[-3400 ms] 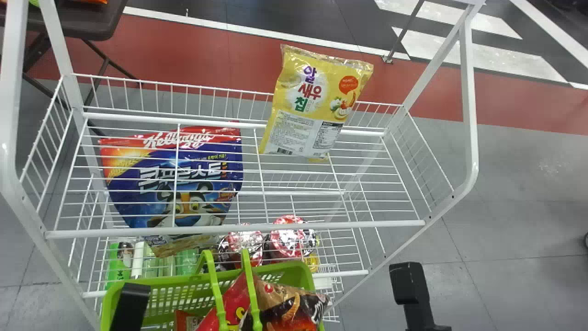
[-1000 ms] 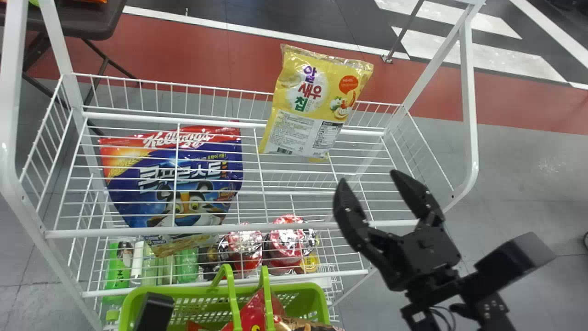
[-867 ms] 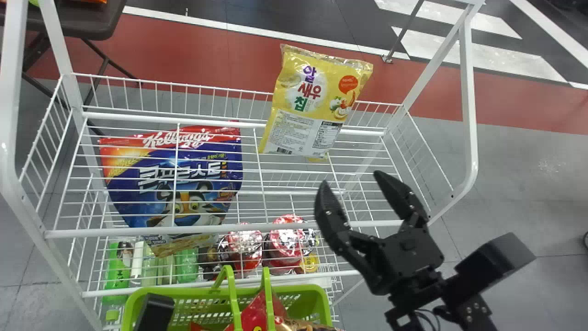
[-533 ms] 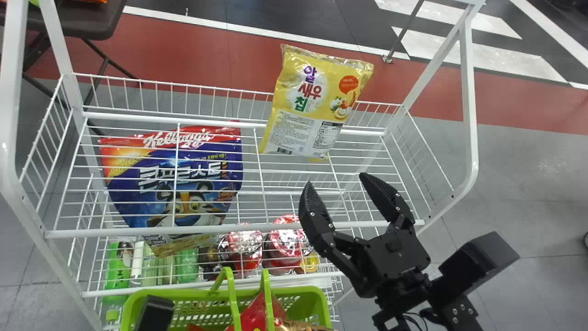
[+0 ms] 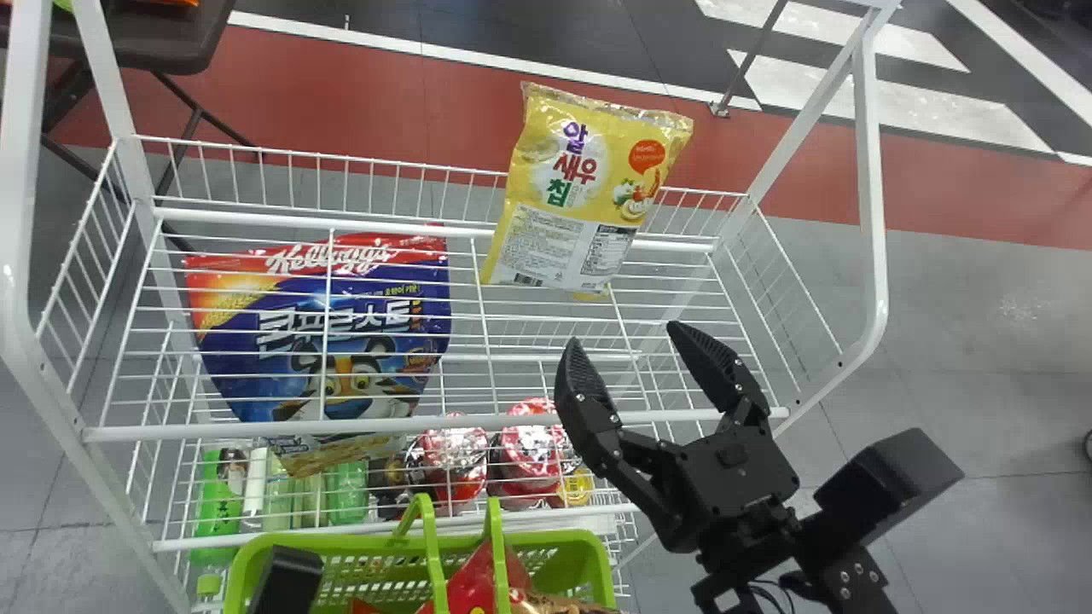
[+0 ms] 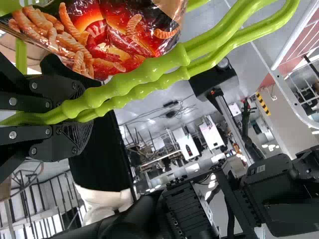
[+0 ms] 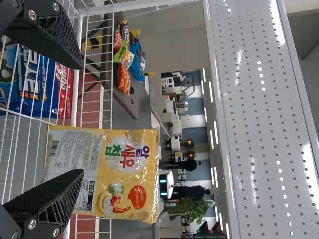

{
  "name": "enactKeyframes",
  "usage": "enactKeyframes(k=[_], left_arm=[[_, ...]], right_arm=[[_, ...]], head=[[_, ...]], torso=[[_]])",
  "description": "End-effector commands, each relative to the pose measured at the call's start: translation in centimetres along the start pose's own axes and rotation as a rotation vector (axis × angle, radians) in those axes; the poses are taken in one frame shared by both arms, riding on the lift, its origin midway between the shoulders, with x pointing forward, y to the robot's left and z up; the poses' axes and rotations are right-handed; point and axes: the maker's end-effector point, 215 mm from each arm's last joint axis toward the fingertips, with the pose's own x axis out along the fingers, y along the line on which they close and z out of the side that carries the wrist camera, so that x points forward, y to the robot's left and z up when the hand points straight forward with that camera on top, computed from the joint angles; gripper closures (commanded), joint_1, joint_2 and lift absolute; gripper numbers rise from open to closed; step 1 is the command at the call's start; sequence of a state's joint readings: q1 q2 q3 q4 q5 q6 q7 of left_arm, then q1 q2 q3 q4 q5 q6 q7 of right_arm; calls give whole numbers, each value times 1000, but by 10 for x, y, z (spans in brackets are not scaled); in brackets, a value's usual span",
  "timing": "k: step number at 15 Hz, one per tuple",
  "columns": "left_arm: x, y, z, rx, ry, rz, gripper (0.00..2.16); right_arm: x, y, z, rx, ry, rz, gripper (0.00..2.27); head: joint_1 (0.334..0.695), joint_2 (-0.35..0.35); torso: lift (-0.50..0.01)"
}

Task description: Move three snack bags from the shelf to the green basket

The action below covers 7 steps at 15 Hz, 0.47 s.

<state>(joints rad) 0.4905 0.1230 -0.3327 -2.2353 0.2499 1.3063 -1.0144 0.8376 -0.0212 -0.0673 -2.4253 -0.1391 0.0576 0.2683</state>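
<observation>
Yellow snack bag (image 5: 584, 192) stands beyond right hand (image 5: 624, 333) — apart.

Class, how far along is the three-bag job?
Apparently done: a red bag and a brown bag lie in the green basket. In hand: the left gripper holds the basket's handles; the right gripper is open, empty. Likely left: the yellow bag on the shelf.

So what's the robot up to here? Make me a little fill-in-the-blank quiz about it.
1. The snack bag rising above the back rail of the wire shelf is mostly ____ in colour.
2. Between the fingers of the right gripper there is ____.
3. The left gripper is closed around the basket's ____.

Missing words, in order: yellow; nothing; handles.
</observation>
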Motion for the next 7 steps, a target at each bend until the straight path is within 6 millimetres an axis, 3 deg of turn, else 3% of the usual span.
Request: enactKeyframes(k=[1,7], left_arm=[[-1,0,0,0,0,2,1463],[0,0,0,1,1,1,1463]], right_arm=[[1,-1,-2,2,5,-4,63],[1,-1,-3,0,8,-2,63]], head=[[695,-350],[695,-350]], torso=[[-47],[-47]])
